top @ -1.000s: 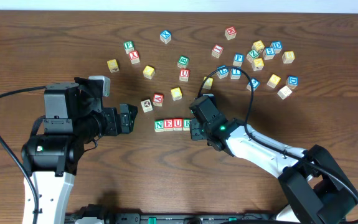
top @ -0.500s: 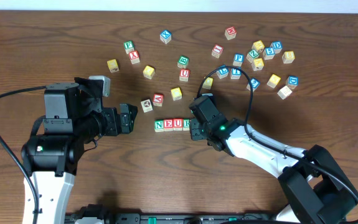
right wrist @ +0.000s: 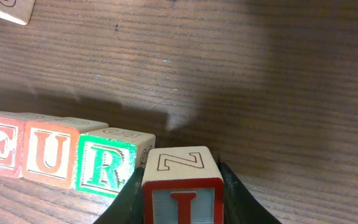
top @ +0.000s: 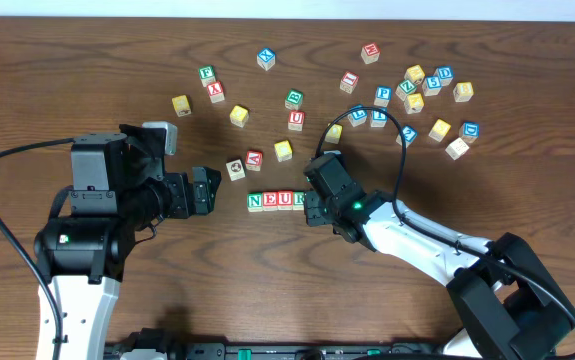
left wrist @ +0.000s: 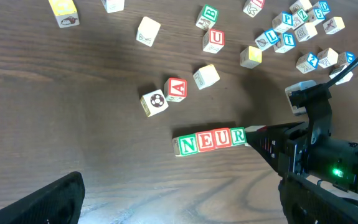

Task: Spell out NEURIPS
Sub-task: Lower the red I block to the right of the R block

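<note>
Four cubes are lined up already, all on a dark brown wood-grain worktop (top: 87, 60). There's a thin pale strip (top: 287, 8) past its far edge, and I can't tell what that is.

Going from my left: my left end effector (top: 207, 191) hangs over bare wood with its jaws spread wide and nothing in them, a little short of the row. Just past it, a cube with a soccer ball picture (left wrist: 154, 102) and a red A cube (left wrist: 176, 89) sit close together, a bit behind the row.

Then there's the row itself, near the middle of the worktop: green N (left wrist: 188, 144), red E (left wrist: 205, 141), red U (left wrist: 222, 138), green R (left wrist: 238, 135). They're side by side and touching, with those letters showing on their near sides.

Right after the R comes my right end effector (top: 309, 207), clamped on the red I cube (right wrist: 182, 186) with one finger on each side. From the wrist cam the I cube is just beside the R, at the next spot in line. Whether it touches the R or the wood, I can't tell.

Further right and toward the far edge are the loose cubes (top: 432, 85), with the blue P (top: 383, 95) in among them, well apart from the row.
</note>
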You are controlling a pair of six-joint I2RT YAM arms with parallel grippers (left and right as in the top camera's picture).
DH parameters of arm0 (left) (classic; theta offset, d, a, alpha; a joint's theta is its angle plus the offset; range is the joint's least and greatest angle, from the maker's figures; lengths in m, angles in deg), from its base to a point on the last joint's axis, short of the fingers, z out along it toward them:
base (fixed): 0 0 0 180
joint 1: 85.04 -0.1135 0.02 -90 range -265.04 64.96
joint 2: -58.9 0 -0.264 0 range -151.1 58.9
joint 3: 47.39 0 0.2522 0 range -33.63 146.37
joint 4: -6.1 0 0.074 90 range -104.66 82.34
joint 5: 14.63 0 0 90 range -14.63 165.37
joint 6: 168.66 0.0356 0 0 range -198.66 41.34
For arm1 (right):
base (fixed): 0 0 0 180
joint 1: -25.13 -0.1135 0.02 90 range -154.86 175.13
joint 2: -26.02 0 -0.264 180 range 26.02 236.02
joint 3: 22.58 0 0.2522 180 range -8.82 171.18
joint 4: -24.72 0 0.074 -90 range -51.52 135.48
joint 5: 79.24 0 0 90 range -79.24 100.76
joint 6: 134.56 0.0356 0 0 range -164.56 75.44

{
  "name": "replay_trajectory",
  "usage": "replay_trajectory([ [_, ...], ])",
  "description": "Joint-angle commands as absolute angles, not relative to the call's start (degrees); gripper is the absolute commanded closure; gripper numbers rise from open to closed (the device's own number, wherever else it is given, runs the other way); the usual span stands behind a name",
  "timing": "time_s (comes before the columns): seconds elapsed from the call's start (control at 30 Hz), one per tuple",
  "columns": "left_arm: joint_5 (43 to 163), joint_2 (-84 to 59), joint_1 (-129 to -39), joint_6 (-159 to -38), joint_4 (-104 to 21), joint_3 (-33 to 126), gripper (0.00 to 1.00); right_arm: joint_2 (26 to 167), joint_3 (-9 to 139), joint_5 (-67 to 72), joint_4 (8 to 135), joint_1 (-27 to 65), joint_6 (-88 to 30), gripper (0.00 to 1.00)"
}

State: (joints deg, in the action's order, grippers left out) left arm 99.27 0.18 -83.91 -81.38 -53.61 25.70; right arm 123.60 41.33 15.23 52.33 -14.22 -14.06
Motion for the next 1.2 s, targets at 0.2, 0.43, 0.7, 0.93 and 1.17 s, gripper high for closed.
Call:
replay_trajectory([
  [0.2, 99.79, 0.55, -84.26, -80.81, -53.51, 26.49, 0.02, 124.01, 42.03, 17.33, 54.58, -14.44, -12.18, 0.99],
  [0.43, 99.79, 0.55, -84.26, -80.83, -53.48, 26.49, 0.02, 124.01, 42.03, 17.31, 55.19, -14.44, -11.21, 0.99],
  [0.7, 99.77, 0.55, -84.26, -80.81, -53.51, 26.49, 0.02, 124.01, 42.03, 18.79, 54.9, -14.46, -11.17, 0.93],
  [0.93, 99.79, 0.55, -84.26, -80.83, -53.51, 26.49, 0.02, 124.01, 42.03, 19.89, 54.45, -14.44, -11.19, 0.95],
  [1.17, 99.77, 0.55, -84.26, -80.83, -53.51, 26.49, 0.02, 124.1, 42.03, 19.89, 53.48, -14.46, -11.19, 0.96],
])
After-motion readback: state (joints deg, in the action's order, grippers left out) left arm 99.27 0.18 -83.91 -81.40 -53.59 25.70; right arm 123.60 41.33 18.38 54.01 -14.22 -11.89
